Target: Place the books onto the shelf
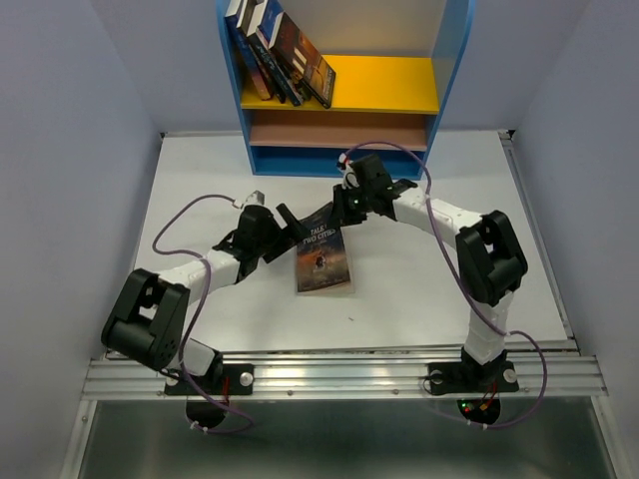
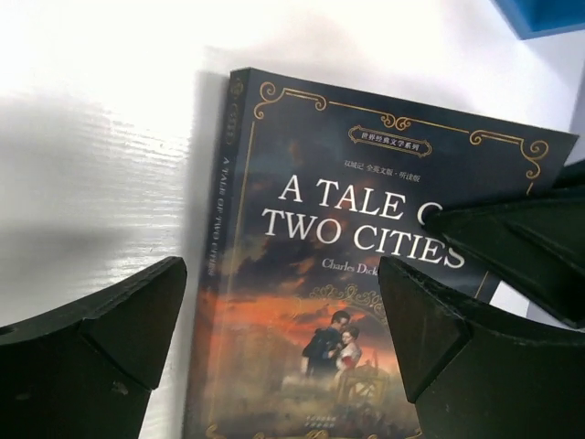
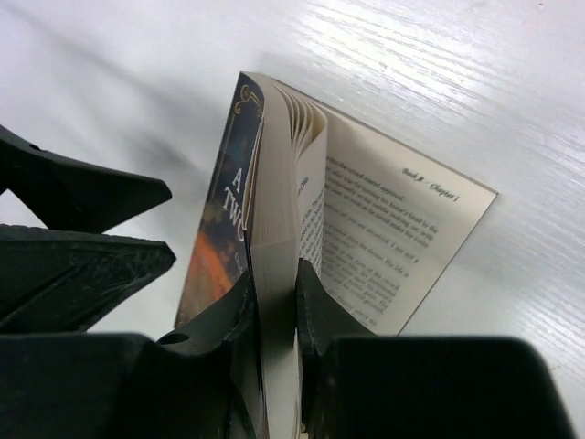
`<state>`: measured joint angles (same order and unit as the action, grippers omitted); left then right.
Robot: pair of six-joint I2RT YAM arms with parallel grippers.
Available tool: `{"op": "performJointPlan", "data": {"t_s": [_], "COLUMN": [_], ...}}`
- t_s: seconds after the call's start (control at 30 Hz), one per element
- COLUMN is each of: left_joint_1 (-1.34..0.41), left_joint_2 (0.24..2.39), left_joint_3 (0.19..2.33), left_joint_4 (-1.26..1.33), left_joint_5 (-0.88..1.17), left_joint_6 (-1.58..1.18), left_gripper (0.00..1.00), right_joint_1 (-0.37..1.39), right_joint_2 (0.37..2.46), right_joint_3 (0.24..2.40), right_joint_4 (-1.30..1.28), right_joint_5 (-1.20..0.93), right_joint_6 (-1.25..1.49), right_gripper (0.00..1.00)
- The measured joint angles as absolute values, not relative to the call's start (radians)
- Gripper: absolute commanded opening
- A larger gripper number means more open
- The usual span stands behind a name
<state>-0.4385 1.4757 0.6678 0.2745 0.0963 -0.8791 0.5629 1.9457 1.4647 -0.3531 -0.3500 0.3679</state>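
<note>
The right gripper (image 3: 274, 283) pinches only the cover and some pages of the book (image 1: 324, 261) — the left gripper (image 2: 283, 315) is spread — lifting could tear them.

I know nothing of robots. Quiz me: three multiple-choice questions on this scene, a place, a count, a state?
1. Where do the shelved books stand? A on the floor; B on the yellow upper board; C in a drawer.
2. How many books are on the table? A one; B three; C five.
3. The right jaws are: A wide open; B out of view; C shut on the Two Cities book.
Answers: B, they lean on that board; A, only one lies there; C, the right wrist view shows them pinching its cover and pages.
</note>
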Motion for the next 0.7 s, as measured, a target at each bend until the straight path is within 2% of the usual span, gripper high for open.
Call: {"op": "performJointPlan", "data": {"t_s": [0.27, 0.7], "left_joint_1": [-0.431, -0.424], "left_joint_2": [1.280, 1.268], "left_joint_3": [0.585, 0.464], "left_joint_4": [0.356, 0.653], "left_joint_5": [0.149, 0.452], "left_joint_6": [-0.723, -0.630], "left_gripper": [0.99, 0.99], "right_joint_1": [0.499, 0.471], "right_joint_2": [1.812, 1.695], "right_joint_3": [1.439, 1.424], "right_joint_4": [-0.340, -0.311], "right_joint_5": [-0.556, -0.830], "right_joint_6": [0.324, 0.292], "right_gripper": [0.01, 0.01]}}
